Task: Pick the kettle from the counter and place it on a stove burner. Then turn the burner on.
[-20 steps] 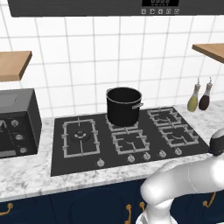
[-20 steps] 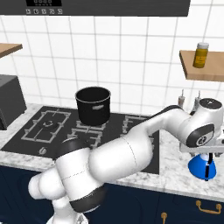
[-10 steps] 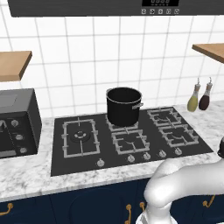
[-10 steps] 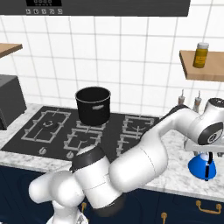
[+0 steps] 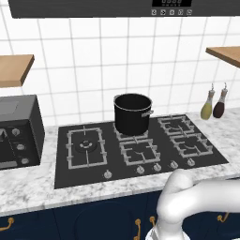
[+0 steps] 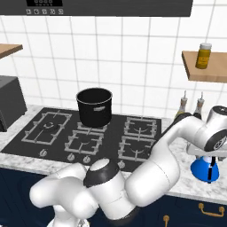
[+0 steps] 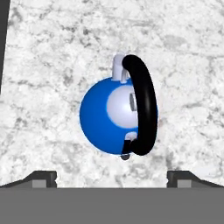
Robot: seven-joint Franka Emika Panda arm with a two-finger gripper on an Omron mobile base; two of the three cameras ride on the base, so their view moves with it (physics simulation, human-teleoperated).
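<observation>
The small blue kettle (image 6: 203,167) stands upright on the speckled counter (image 6: 191,186), to the right of the cooktop. From above, the kettle (image 7: 103,118) shows a white lid and a black arched handle (image 7: 144,100). My gripper (image 7: 112,177) hangs open right over it, fingertips (image 7: 41,177) spread wider than the kettle's body and holding nothing. In the right base view the gripper (image 6: 209,154) sits just above the kettle. The wide stove burner (image 5: 85,146) (image 6: 47,125) lies at the cooktop's left end, bare.
A tall black stockpot (image 5: 132,114) (image 6: 94,106) stands on a rear middle burner. A row of knobs (image 5: 140,169) runs along the cooktop's front edge. Two bottles (image 5: 213,104) stand by the wall on the right. A dark oven box (image 5: 16,131) sits on the left counter.
The hand has shifted slightly right and lower above the kettle, and the arm's dark tip has swung out of the left base view's right edge. The jaws stay open; the kettle has not moved.
</observation>
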